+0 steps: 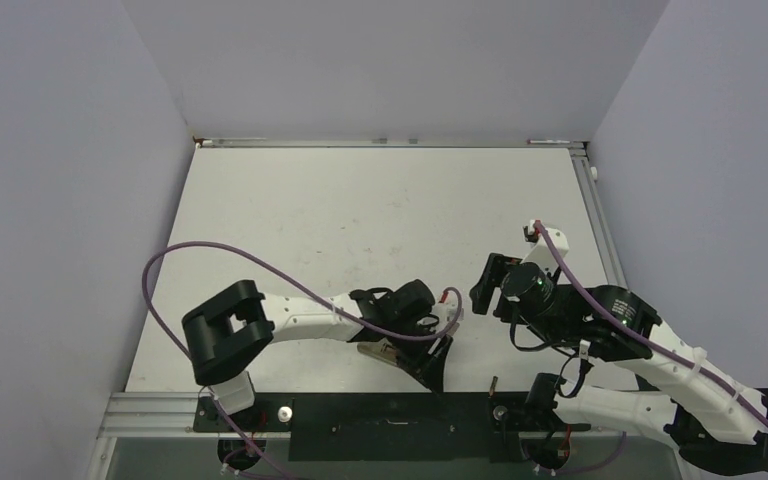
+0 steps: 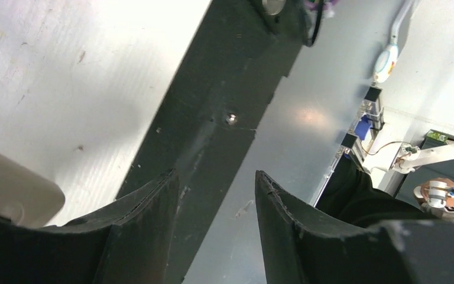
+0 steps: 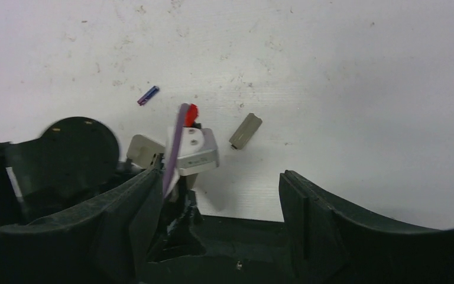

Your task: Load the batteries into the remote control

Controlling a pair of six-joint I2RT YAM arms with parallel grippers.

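I'm looking at the white tabletop (image 1: 360,220), with both arms reaching inward over its near half. The left gripper (image 2: 216,177) is hanging low over the black rail (image 2: 213,89) at the near edge. Its jaws are standing moderately apart and gripping nothing. The right gripper (image 3: 220,174) is hovering above the tabletop to the right of the left wrist, jaws spread wide and likewise carrying nothing.

The remote control (image 2: 12,189) is lying beige back up just beside the left gripper's outer finger. I'm seeing only a rounded corner of it in the left wrist view.

A small grey rectangular piece (image 3: 246,131) is resting on the tabletop near the left wrist. The purple-blue battery (image 3: 148,95) is lying alone farther out. The brownish-gold battery (image 1: 492,383) is sitting at the near edge by the rail, well apart from the remote.
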